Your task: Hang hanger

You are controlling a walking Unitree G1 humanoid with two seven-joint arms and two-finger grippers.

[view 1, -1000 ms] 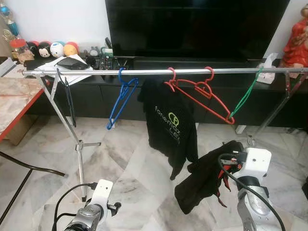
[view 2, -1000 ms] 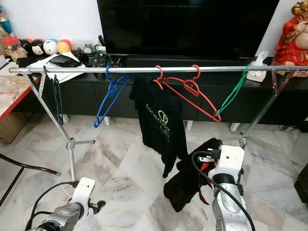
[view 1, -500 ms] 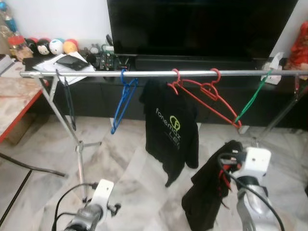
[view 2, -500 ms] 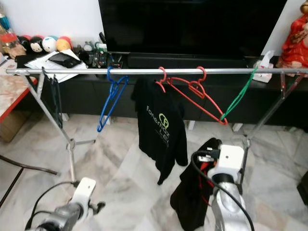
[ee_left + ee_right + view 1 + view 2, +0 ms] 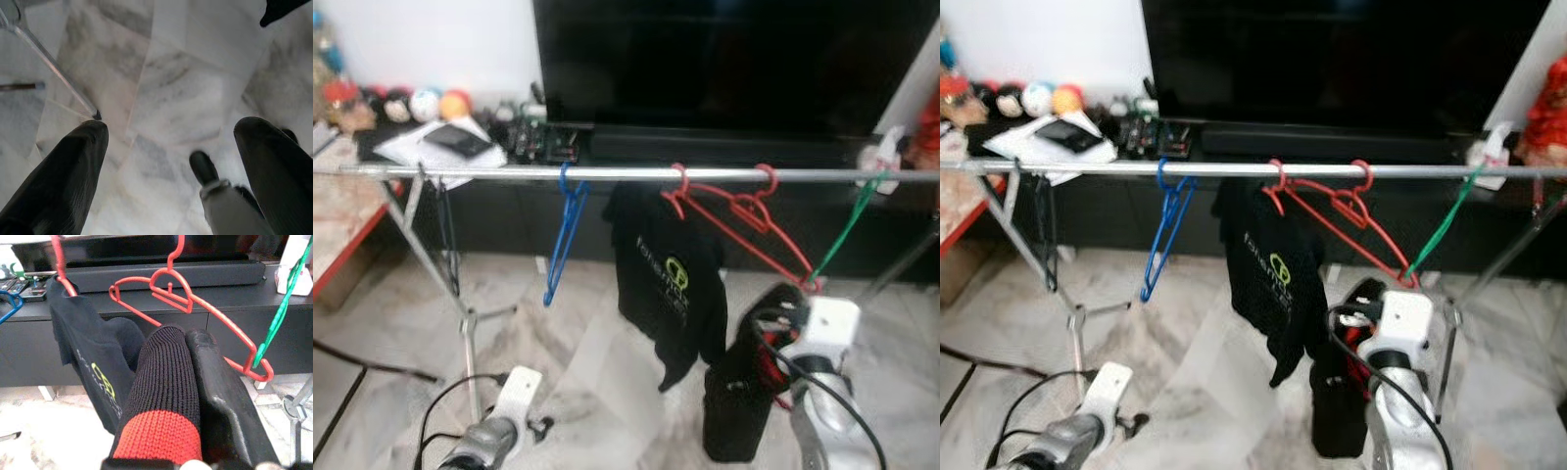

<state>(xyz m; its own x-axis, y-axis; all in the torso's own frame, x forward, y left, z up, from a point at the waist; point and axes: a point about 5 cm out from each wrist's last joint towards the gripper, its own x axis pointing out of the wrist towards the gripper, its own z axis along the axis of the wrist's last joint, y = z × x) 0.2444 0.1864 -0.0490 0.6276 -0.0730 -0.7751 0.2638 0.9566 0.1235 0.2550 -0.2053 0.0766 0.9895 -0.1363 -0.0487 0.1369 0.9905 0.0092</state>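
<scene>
A silver clothes rail (image 5: 607,173) crosses in front of me at chest height. On it hang a dark hanger (image 5: 447,240), a blue hanger (image 5: 566,230), a black T-shirt (image 5: 671,279) on a red hanger, an empty red hanger (image 5: 754,230) and a green hanger (image 5: 842,230). My right gripper (image 5: 188,333) is shut on a black garment (image 5: 739,392) with red parts, which dangles below the empty red hanger's low end. My left gripper (image 5: 171,127) is open, low over the marble floor (image 5: 186,98).
A large black TV (image 5: 724,59) stands on a dark bench (image 5: 626,147) behind the rack. The rack's left leg (image 5: 465,313) stands by my left arm (image 5: 499,431). A red-edged table (image 5: 342,235) is at the far left.
The whole view has shifted as the camera came nearer to the rack. The right gripper with its garment now sits closer under the empty red hanger. The left arm stays low.
</scene>
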